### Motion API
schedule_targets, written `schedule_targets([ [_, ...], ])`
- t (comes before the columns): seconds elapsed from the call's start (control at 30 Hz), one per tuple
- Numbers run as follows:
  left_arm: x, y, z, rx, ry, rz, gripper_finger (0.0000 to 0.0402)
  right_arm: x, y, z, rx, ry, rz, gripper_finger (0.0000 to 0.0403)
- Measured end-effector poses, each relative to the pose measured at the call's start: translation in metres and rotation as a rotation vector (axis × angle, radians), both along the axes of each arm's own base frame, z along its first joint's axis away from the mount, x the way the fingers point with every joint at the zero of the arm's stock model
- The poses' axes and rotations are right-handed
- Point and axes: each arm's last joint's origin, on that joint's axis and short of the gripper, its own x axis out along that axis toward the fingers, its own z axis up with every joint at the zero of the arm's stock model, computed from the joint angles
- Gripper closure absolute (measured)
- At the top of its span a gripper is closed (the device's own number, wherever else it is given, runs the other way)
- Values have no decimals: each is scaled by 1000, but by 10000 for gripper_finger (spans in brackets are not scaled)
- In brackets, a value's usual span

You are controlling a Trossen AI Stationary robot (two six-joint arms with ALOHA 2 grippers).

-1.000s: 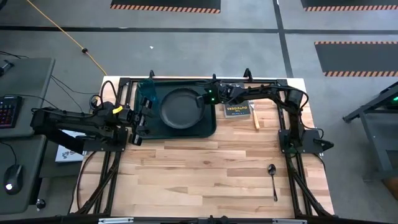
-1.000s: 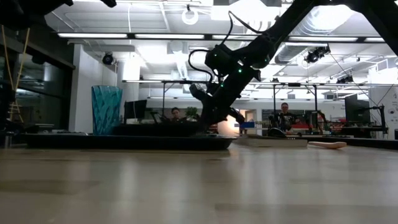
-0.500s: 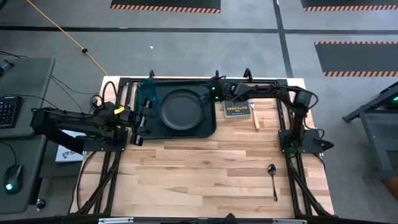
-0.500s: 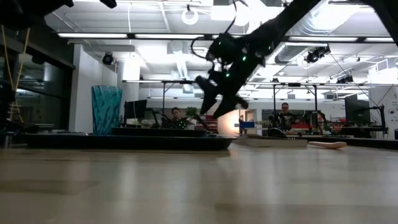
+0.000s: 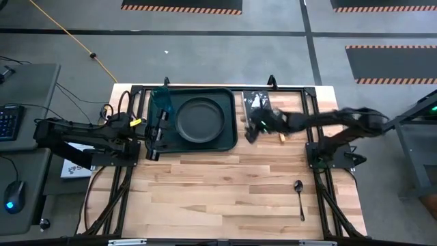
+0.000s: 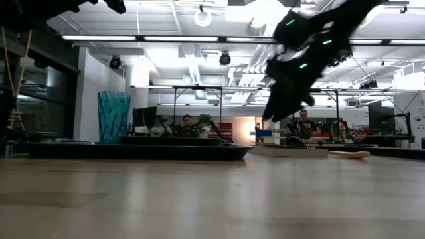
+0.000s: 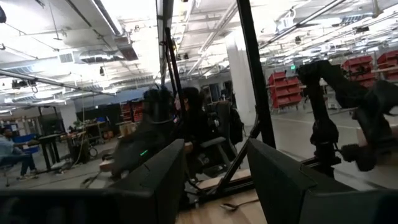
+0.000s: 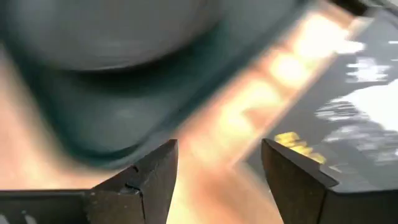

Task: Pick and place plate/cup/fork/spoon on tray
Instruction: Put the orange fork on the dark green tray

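Plate (image 5: 200, 118) and cup (image 5: 161, 96) on tray (image 5: 230, 137); right tool (image 5: 251, 128) open, empty, beside tray; left tool (image 5: 158, 131) open, empty; spoon (image 5: 299, 193) on surface (image 5: 218, 184)

The tray (image 5: 231, 140) lay at the far left part of the bench (image 5: 218, 191), and the plate (image 5: 200, 119) sat in its middle. The cup (image 5: 161, 98) stood in the tray's far left corner, beside the plate. Just right of the tray lay a book (image 5: 260, 102), with a small object (image 5: 280, 134), perhaps the fork though the view was too poor to tell, right of it. The spoon (image 5: 299, 197) lay well apart, on the near right part of the bench. The right claw (image 5: 250, 130) hung between tray and book, near the tray's right edge; the left claw (image 5: 156, 131) sat at the tray's left edge.
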Motion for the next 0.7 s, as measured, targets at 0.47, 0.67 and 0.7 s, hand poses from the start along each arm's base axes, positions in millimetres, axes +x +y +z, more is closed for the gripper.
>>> schedule_targets([
  [0.47,0,0,0,0,2,0,236,-87,55,-32,22,5,-447,180],
  [0.67,0,0,-1,0,10,0,236,-95,51,-53,-44,116,-644,180],
  [0.7,0,0,-1,0,9,0,236,-94,51,-56,-62,117,-658,180],
])
